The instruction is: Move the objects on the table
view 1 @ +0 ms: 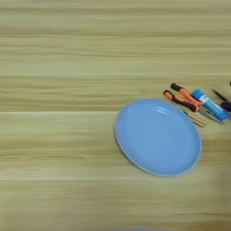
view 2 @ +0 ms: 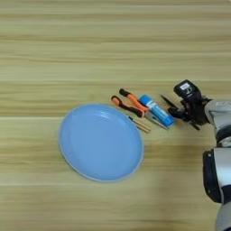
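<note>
A large light-blue oval plate (view 1: 158,136) lies empty on the wooden table (view 1: 67,135), right of its middle. Just beyond the plate's far right rim lies a small blue tube with a white label (view 2: 155,109), slanted. A thin black pen-like stick (view 2: 167,102) lies right of the tube. My right gripper (view 2: 178,112) reaches in from the right edge, low over the table, right beside the tube's right end and against the stick. The silver forearm (view 2: 219,115) follows behind it. In the left eye view only the gripper's dark tip (view 1: 227,106) shows.
Pliers with orange and black handles (view 2: 130,103) lie against the tube's left side. A short pale wooden stick (view 2: 141,125) rests by the plate's rim. Bare wood spreads to the left, far side and front of the plate.
</note>
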